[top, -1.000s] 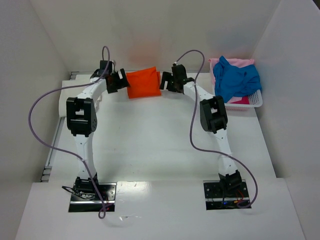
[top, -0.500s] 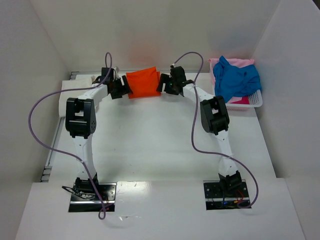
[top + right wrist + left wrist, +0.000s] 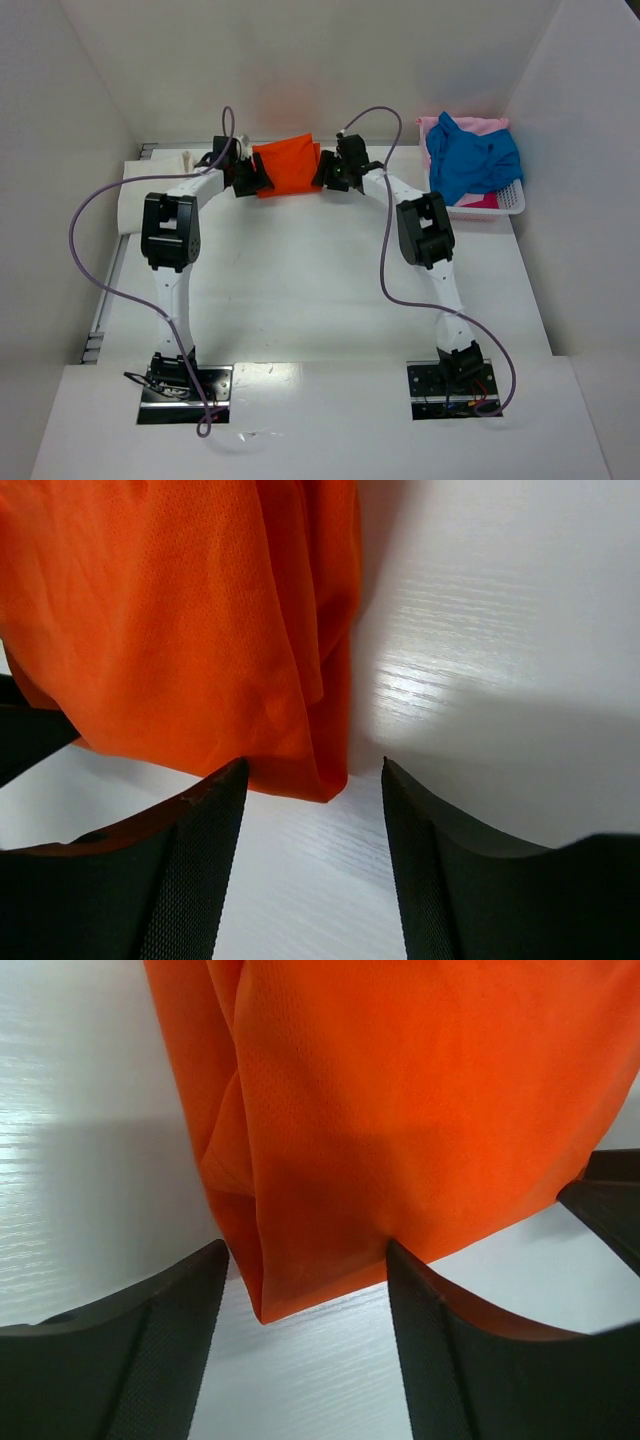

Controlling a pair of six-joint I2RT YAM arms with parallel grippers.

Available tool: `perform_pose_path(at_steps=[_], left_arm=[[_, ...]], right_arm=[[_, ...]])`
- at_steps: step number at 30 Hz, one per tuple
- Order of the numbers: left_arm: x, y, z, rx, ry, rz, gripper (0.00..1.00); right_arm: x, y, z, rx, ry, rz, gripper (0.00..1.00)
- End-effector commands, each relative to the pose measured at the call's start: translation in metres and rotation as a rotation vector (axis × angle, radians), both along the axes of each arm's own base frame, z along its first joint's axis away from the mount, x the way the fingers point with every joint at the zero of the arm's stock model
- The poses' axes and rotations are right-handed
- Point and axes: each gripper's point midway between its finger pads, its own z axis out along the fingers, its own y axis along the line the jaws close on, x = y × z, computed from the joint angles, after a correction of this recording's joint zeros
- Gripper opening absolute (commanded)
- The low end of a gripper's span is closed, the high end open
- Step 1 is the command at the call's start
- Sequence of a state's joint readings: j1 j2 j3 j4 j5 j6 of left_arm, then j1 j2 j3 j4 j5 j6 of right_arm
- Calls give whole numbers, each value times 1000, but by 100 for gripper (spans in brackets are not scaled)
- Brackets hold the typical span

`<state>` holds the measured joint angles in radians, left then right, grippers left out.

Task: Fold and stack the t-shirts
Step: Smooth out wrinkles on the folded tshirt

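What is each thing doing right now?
Orange tee: folded, flat on the table.
Blue tee: crumpled, in the basket.
Pink tee: in the basket, under the blue one.
Left gripper: open, around one corner of the orange one.
Right gripper: open, around another corner.

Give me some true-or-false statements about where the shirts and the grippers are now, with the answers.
1. The orange tee lies on the table between the left gripper and the right gripper. True.
2. The blue tee lies spread on the table. False: it is heaped in the basket, over the pink tee.
3. The left gripper is shut tight. False: its jaws stand apart, with a corner of the orange tee between them.
4. The basket stands at the table's right edge. True.
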<state>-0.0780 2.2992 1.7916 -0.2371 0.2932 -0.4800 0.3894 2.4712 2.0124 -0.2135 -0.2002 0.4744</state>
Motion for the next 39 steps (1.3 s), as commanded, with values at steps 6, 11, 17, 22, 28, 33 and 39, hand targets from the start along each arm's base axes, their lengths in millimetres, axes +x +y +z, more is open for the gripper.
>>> perform_pose_path(at_steps=[6, 11, 17, 22, 28, 33, 39], left_arm=[[8, -8, -1, -36, -17, -32, 38], [6, -11, 5, -49, -18, -44, 9], [-13, -16, 13, -43, -7, -73, 0], [-55, -34, 15, -41, 41, -112, 0], [-113, -58, 29, 34, 88, -162, 0], [-176, -77, 35, 34, 167, -201, 0], [-241, -73, 46, 59, 226, -185, 0]], right_arm=[[7, 24, 11, 27, -43, 40, 34], [1, 23, 9, 29, -20, 40, 8], [-21, 22, 22, 36, -11, 43, 0], [-54, 20, 37, 48, -6, 53, 0], [-105, 9, 65, 43, -24, 37, 0], [-159, -5, 76, 47, -9, 16, 0], [-231, -23, 68, 20, 64, -6, 1]])
